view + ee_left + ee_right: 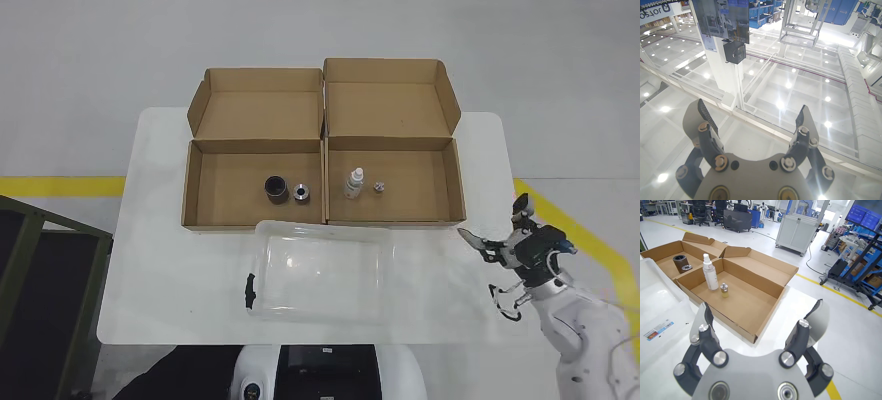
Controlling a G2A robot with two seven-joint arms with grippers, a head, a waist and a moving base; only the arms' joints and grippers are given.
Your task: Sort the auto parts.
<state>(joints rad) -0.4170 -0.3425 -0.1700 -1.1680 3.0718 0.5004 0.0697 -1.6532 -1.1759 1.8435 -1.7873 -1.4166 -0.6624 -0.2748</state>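
- Auto parts stood in two open cardboard boxes at the far side of the white table (160, 290). A dark cylinder (275, 187) and a metal ring (302, 194) were just beside each other in the left box (215, 205). A clear spray bottle (354, 181) and a small metal fitting (380, 186) stood upright near each other in the right box (430, 205).
- Over the table's right edge, near the front corner of the right box, hung the right gripper (762, 305). It was well apart from all four parts, its jaws spread wide and holding nothing.
- Pointed up at the ceiling lights, the left gripper (751, 104) also had its jaws spread and held nothing.
- From the right wrist view the ring overlapped the foot of the cylinder, so I could not tell whether the two touched. The fitting was too small from above to make out beyond a silvery cap.
- A clear plastic bin (320, 270) lay on the robot's side of the boxes, its far rim just beside their front walls and a black latch (250, 292) at its left end. The right wrist view cut off most of it.
- Bare tabletop lay on either side of the bin and in the strip to the right of the right box. Both lids were folded back, reaching past the table's far edge.
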